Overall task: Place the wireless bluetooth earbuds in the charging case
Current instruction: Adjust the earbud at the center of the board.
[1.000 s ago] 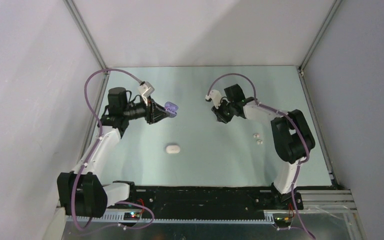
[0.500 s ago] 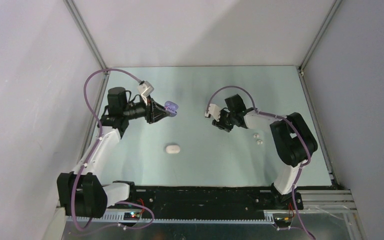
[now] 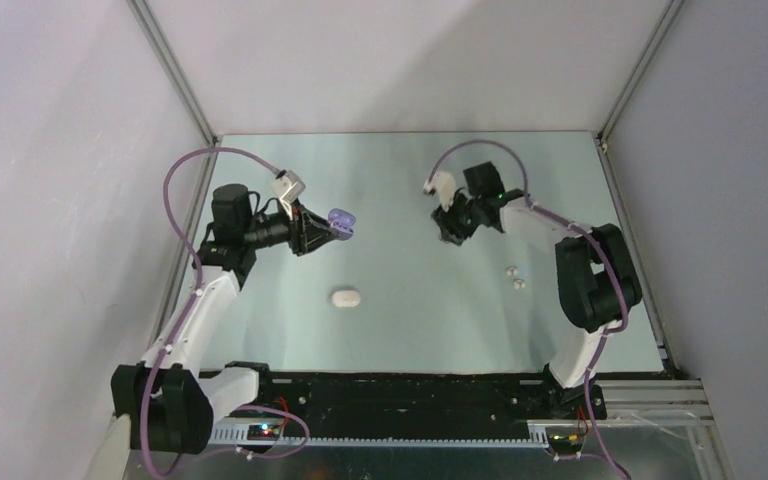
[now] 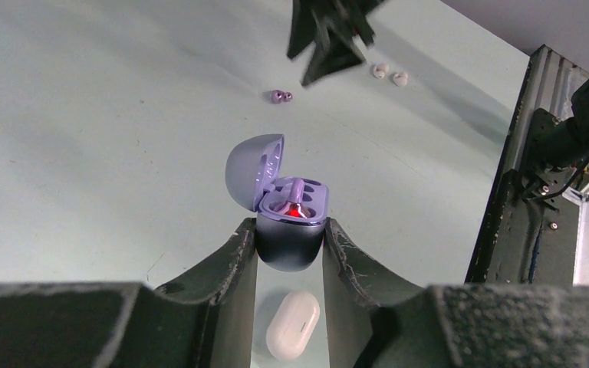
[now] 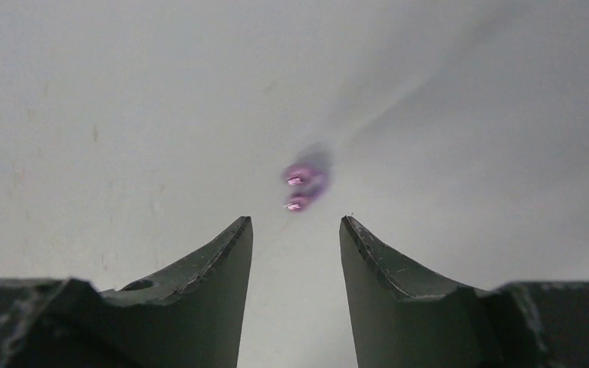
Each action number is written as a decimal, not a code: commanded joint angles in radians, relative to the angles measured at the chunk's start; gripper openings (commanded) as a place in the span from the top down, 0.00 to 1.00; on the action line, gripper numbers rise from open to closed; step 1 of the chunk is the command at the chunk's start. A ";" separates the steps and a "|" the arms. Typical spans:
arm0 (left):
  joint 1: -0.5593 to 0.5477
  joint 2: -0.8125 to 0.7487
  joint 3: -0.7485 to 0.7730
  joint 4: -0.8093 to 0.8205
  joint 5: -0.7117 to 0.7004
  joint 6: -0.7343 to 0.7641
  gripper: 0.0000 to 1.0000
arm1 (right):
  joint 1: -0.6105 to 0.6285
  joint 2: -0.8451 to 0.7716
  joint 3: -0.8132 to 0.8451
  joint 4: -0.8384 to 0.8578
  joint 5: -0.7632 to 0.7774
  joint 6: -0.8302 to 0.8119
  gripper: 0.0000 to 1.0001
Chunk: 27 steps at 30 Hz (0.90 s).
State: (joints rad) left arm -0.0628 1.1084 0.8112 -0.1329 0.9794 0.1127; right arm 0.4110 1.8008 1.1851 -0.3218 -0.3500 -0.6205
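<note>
Beyond the spread right pincer [image 5: 295, 222], one purple earbud lies mid-table.

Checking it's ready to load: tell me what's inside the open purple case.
Inside the purple case, held by the left gripper: moulded wells, one purple earbud and a red light. The other purple earbud lies on the table. The rim hides the wells' bottoms.
</note>
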 commanded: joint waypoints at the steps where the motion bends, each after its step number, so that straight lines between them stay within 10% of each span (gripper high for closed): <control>1: 0.005 -0.051 -0.016 0.020 0.015 0.001 1.00 | -0.085 -0.030 0.165 -0.082 -0.008 0.377 0.51; 11: 0.006 -0.036 0.020 -0.031 0.007 0.022 1.00 | -0.135 0.068 0.181 -0.144 -0.006 0.819 0.56; 27: 0.010 -0.018 0.069 -0.152 -0.008 0.115 1.00 | -0.160 0.392 0.643 -0.536 -0.249 -0.070 0.57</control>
State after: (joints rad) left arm -0.0624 1.0882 0.8349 -0.2798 0.9710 0.1944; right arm 0.2729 2.1231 1.6981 -0.6411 -0.4980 -0.4171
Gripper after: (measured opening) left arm 0.354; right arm 0.415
